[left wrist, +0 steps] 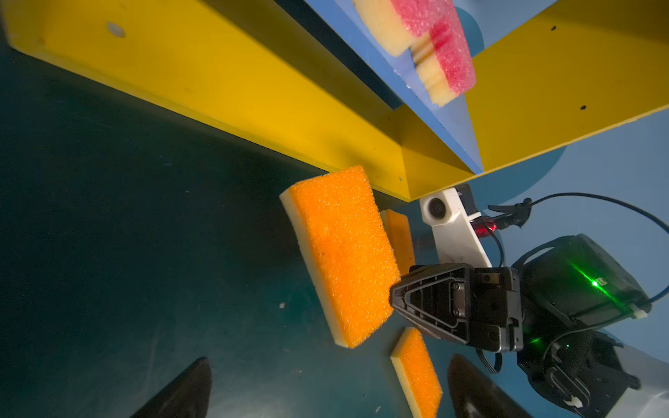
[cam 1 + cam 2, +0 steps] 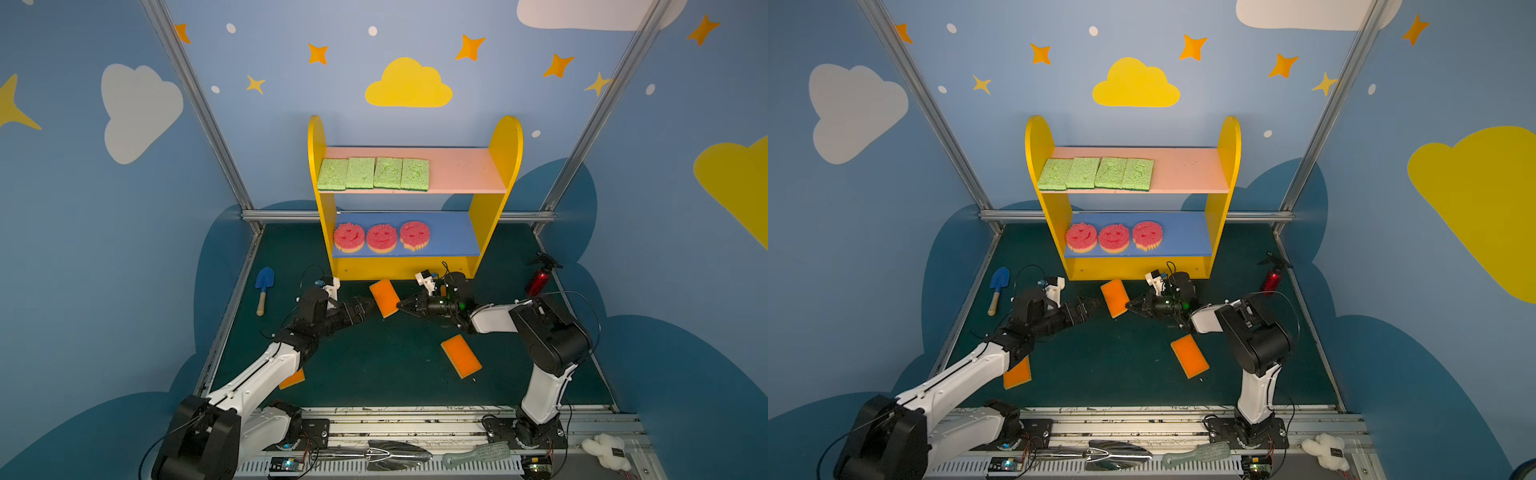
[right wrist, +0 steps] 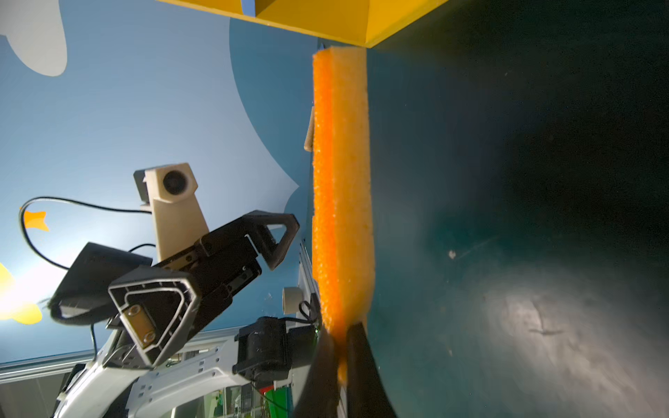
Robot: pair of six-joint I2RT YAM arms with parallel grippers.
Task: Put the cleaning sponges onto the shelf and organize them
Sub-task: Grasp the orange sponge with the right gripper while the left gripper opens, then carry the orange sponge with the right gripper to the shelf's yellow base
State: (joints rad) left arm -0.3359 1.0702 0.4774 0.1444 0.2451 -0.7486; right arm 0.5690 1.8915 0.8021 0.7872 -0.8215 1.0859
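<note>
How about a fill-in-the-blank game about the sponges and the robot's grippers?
The four green sponges lie on the shelf's ____ top board.
____ round smiley sponges sit on the blue middle board.
The sponge pinched by the right gripper has an ____ face.
The left gripper stands ____, holding nothing.
Missing words: pink; three; orange; open.

The left arm (image 2: 257, 374) hides most of the near orange sponge (image 2: 292, 379) in both top views; a back orange sponge (image 1: 400, 235) shows only a sliver behind the right gripper.
</note>
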